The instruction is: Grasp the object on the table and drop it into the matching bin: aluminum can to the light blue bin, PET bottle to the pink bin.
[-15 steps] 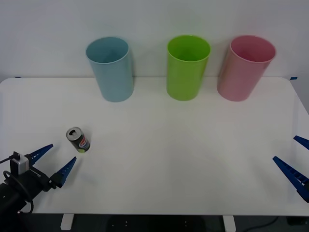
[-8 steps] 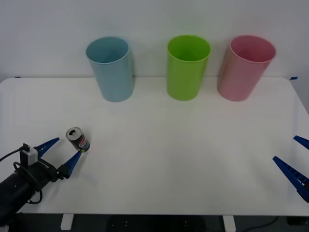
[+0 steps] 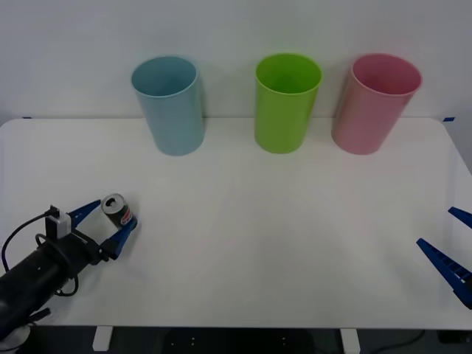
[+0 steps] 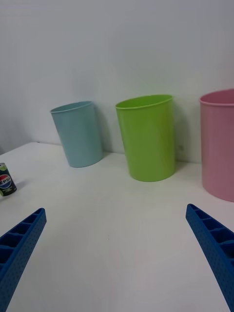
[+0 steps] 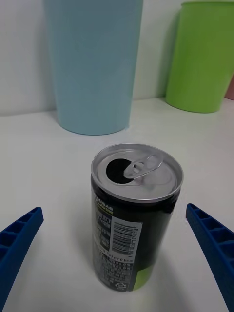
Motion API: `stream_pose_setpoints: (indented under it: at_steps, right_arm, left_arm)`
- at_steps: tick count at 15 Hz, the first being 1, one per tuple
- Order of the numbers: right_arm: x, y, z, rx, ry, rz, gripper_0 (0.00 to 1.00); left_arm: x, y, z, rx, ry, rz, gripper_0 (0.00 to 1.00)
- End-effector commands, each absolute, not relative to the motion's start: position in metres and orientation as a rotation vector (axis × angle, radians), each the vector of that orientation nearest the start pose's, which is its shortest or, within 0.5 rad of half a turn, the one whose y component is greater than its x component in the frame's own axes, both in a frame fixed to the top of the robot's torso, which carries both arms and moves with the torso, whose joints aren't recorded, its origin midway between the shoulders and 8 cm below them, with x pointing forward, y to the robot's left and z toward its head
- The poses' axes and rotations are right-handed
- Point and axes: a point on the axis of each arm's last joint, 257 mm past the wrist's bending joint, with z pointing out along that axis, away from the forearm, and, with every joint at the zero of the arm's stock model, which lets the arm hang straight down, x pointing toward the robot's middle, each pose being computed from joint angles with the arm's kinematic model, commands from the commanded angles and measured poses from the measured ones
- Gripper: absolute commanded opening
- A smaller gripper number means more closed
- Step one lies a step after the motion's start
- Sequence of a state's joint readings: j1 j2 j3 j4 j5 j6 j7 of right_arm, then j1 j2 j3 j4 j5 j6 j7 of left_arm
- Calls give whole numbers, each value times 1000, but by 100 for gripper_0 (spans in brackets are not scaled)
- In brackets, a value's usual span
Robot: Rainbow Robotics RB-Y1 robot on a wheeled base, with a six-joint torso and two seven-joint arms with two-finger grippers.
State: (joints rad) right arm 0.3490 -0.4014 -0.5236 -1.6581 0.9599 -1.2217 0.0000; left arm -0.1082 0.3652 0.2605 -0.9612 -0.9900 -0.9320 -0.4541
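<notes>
So the can (image 3: pixel 118 212) stands upright on the white bench (image 3: pixel 258 221), over on the robot's left side about midway between the front and back edges, well apart from the three bins along the back. It's black with a silver top, the tab opening already punched, and there's a barcode and a yellow-green patch on the side facing the left wrist camera.

Left claw (image 3: pixel 105 225) sits low at the bench, spread open, with the can right between its two blue fingers. From the wrist view there's a gap on both sides, so neither finger is touching the can.

Right claw (image 3: pixel 448 243) is parked over at the right edge of the bench, also wide open, holding nothing.

Bins at the back, going left to right: blue bin (image 3: pixel 169 105), green bin (image 3: pixel 286 102), pink bin (image 3: pixel 375 103). All upright against the wall, well apart from each other. The blue bin is the one straight behind the can, with the green bin off to the side.
</notes>
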Motion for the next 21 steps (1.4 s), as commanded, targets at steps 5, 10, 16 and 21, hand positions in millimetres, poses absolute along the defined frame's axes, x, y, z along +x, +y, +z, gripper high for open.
stream_pose_setpoints:
  at_steps: [5, 10, 16, 21]
  right_arm:
    - [342, -330, -169, -465, 1441, 567, 100]
    - [342, -330, -169, -465, 1441, 567, 100]
    - [342, -330, -169, -465, 1441, 567, 100]
    - [342, -330, -169, -465, 1441, 567, 100]
  left_arm:
    - [505, 284, -306, 399, 1583, -364, 100]
    - [509, 276, -308, 411, 1588, -372, 100]
    - [509, 271, -309, 412, 1588, -379, 7]
    - [508, 271, -310, 408, 1590, -384, 0]
